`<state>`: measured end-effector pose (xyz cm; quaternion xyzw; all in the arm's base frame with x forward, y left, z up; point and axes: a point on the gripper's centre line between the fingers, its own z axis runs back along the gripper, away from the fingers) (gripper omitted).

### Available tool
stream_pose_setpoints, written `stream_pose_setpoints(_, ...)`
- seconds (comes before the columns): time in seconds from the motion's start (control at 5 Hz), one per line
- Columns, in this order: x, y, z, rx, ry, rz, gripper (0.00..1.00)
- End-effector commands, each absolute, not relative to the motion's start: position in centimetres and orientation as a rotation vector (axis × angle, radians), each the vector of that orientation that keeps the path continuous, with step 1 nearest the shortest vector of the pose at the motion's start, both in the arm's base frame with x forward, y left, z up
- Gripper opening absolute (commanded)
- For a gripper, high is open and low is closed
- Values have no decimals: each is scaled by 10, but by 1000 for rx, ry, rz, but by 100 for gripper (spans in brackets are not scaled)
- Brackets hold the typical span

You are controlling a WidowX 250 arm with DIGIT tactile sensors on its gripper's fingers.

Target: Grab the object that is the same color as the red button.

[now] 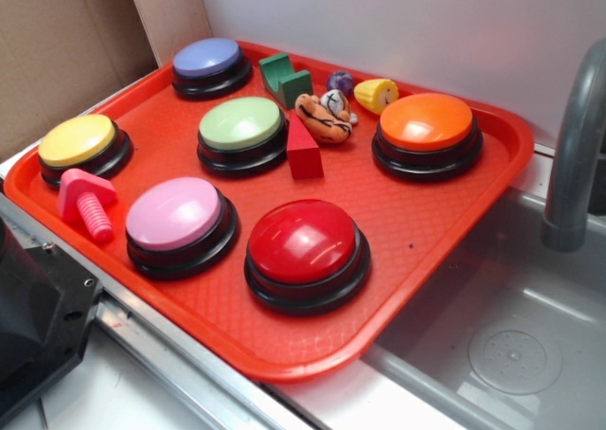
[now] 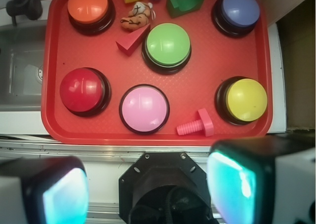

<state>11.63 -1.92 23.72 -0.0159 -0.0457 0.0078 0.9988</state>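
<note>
Exterior view: your target, the red wedge [image 1: 304, 152], sits mid-tray, touching or just beside the green button [image 1: 242, 129] on one side and the striped plush toy [image 1: 324, 116] on the other, so it's boxed in on two sides. The red button [image 1: 305, 244] is nearer the front edge of the red tray [image 1: 431, 212], well apart from the wedge, next to the pink button [image 1: 178, 219]. Around them you've got the orange button [image 1: 426, 129], yellow button [image 1: 80, 144], purple button [image 1: 209, 62], a green block [image 1: 283, 76], a yellow corn piece [image 1: 375, 95], a small purple ball [image 1: 340, 81] and the pink bolt toy [image 1: 87, 203] by the yellow button.

From the wrist view your claw [image 2: 148, 189] hangs above the near edge of the tray, outside it, fingers [image 2: 237, 184] spread wide with nothing between them. The wedge [image 2: 132, 40] shows up far across the tray, between the green button [image 2: 168, 46] and the plush.

The tray rests on a metal desk edge next to a grey sink basin [image 1: 511, 345] with a grey faucet [image 1: 573, 155]. White wall behind, cardboard at the left
</note>
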Motion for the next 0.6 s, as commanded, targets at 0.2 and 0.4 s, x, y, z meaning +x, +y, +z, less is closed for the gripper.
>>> stream_pose_setpoints(0.2,136,-43,237,3,-50,17,100)
stream_pose_setpoints(0.4,152,-63,233,26,-78,30,100)
